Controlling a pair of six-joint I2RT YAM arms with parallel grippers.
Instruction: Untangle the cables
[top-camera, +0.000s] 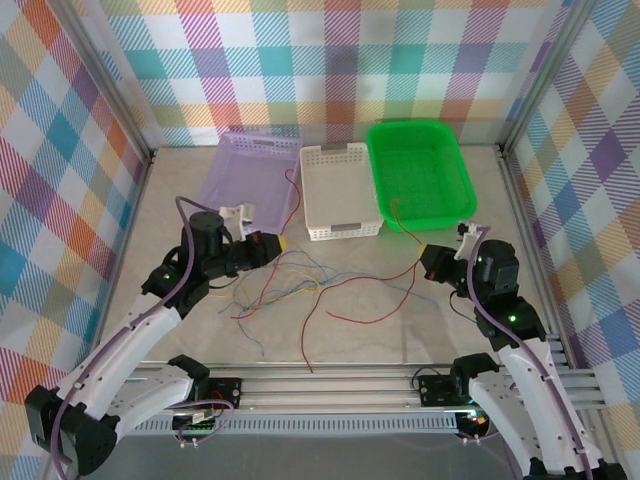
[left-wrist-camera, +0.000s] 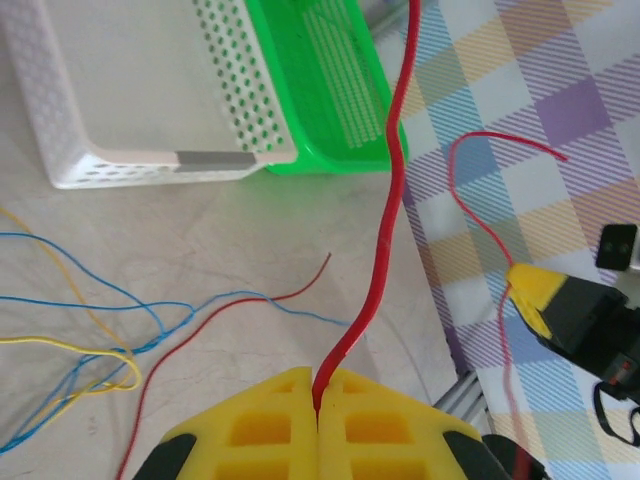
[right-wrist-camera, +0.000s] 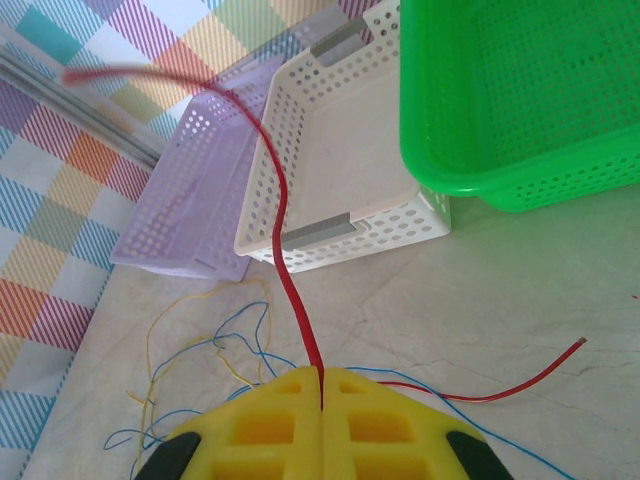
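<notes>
A loose tangle of thin cables (top-camera: 288, 281) in red, blue and yellow lies on the table between the two arms. My left gripper (top-camera: 277, 243) hovers at the tangle's left edge, its yellow fingers (left-wrist-camera: 260, 425) shut on a red wire (left-wrist-camera: 386, 215) that rises from between the tips. On the right, my right gripper (top-camera: 424, 253) is likewise shut on a red wire (right-wrist-camera: 287, 275) that curves upward from its tips (right-wrist-camera: 322, 388). Blue and yellow strands (right-wrist-camera: 215, 340) lie on the table just past the right fingers. Another red wire (top-camera: 355, 316) trails across the table toward the front.
Three baskets stand in a row at the back: a purple one (top-camera: 250, 165), a white one (top-camera: 340, 190) and a green one (top-camera: 421, 170). Checked walls enclose the table. An aluminium rail (top-camera: 330, 385) runs along the near edge.
</notes>
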